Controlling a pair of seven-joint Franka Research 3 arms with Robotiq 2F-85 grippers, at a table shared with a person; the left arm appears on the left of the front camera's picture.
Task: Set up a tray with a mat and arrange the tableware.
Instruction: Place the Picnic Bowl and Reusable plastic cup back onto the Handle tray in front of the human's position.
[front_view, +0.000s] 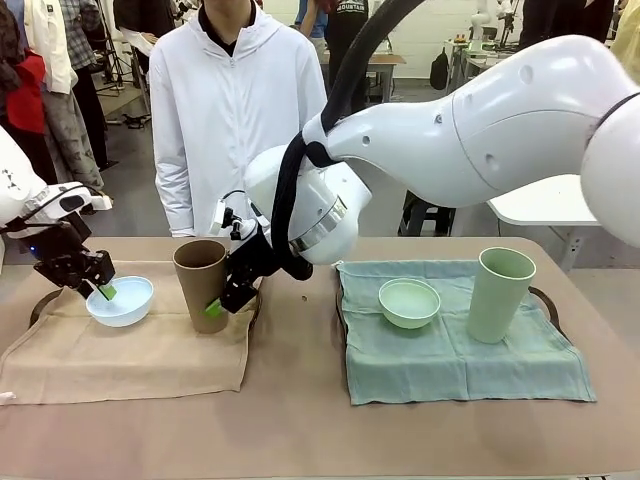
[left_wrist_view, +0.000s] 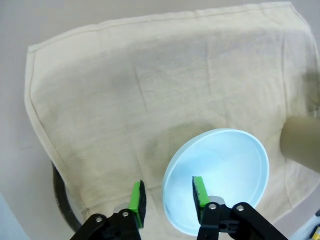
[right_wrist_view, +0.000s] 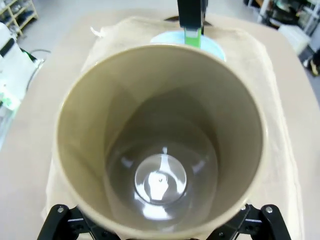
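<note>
A beige mat (front_view: 130, 350) covers the left tray (front_view: 40, 300), and a pale blue bowl (front_view: 120, 300) and a tan-brown cup (front_view: 200, 280) stand on it. My left gripper (front_view: 103, 290) is at the bowl's far-left rim. In the left wrist view its fingers (left_wrist_view: 136, 200) straddle the rim of the bowl (left_wrist_view: 220, 180), one outside and one inside, with gaps on both sides. My right gripper (front_view: 212, 305) reaches across to the cup, which stands upright between its widely spread jaws (right_wrist_view: 160, 150). A green mat (front_view: 460, 345) holds a mint green bowl (front_view: 409, 302) and a pale green cup (front_view: 500, 293).
A person in a white jacket (front_view: 235, 110) stands at the far side of the table. The right tray's dark handle (front_view: 546, 298) pokes out from under the green mat. Bare table (front_view: 300, 420) runs between the two mats and along the near edge.
</note>
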